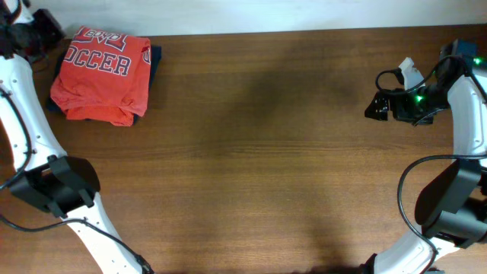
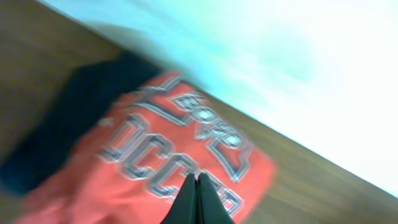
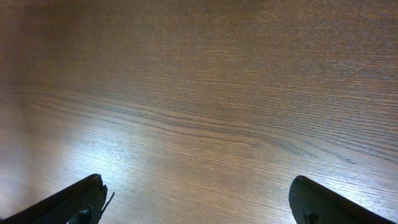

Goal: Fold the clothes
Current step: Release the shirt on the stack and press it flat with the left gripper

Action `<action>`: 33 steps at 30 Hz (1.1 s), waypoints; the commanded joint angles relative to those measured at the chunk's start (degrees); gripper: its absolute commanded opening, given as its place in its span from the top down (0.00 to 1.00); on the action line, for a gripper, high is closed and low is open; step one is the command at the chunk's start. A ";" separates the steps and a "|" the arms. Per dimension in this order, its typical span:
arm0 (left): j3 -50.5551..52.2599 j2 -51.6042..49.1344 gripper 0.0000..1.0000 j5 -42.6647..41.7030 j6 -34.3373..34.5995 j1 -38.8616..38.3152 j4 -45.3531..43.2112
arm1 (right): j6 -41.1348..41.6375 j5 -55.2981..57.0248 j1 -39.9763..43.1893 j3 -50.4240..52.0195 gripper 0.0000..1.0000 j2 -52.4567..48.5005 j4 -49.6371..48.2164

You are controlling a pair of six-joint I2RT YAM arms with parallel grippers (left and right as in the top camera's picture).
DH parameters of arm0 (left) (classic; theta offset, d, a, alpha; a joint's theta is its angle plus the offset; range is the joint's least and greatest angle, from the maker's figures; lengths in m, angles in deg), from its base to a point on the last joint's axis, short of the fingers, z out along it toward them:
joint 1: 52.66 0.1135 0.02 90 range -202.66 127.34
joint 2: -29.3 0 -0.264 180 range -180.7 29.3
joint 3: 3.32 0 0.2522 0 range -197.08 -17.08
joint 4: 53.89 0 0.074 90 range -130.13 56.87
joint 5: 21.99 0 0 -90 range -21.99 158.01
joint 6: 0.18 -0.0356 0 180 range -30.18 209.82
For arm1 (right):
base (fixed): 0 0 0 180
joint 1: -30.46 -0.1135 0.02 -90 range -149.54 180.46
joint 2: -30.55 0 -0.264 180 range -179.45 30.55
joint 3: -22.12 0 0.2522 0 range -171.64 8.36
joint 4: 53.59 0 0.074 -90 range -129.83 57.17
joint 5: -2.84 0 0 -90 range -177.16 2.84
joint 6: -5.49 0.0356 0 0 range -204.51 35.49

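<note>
There the red T-shirt [image 1: 99, 72] lay, folded into a soft, rumpled rectangle at the far left corner of the table [image 1: 259, 152], on top of a dark blue garment [image 2: 68, 118]. The blurred left wrist view caught its bold outlined lettering up close, with the left gripper [image 2: 197, 190] pressed together above it, nothing pinched. The right gripper [image 3: 198, 183] stood spread wide over bare, fine-grained brown wood. A pale wall [image 2: 298, 62] ran behind the table's edge.

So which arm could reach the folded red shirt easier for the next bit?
Probably the left. The left gripper is right by the red shirt, though its jaws are shut and must open first. The right gripper is open but sits over bare table far on the other side.
</note>
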State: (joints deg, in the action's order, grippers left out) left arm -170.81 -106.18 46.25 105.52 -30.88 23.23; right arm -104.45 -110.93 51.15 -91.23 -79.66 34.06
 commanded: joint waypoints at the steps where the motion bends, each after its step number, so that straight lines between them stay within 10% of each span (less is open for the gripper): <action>1: 1.14 -4.46 1.00 -11.10 0.11 -0.52 -0.92 | -0.42 0.50 0.02 -0.70 0.01 0.22 0.02; 16: 1.14 -16.79 1.00 -21.86 -2.08 1.62 -4.22 | -0.42 0.50 0.02 -0.70 0.01 0.22 0.02; 33: -13.38 -8.00 0.92 -33.35 5.99 -1.66 -6.73 | -0.39 0.50 0.02 -0.70 0.01 0.22 0.00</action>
State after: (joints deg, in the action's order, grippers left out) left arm -182.49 -118.64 14.63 110.50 -30.66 16.25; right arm -104.48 -110.93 51.15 -91.23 -79.66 34.06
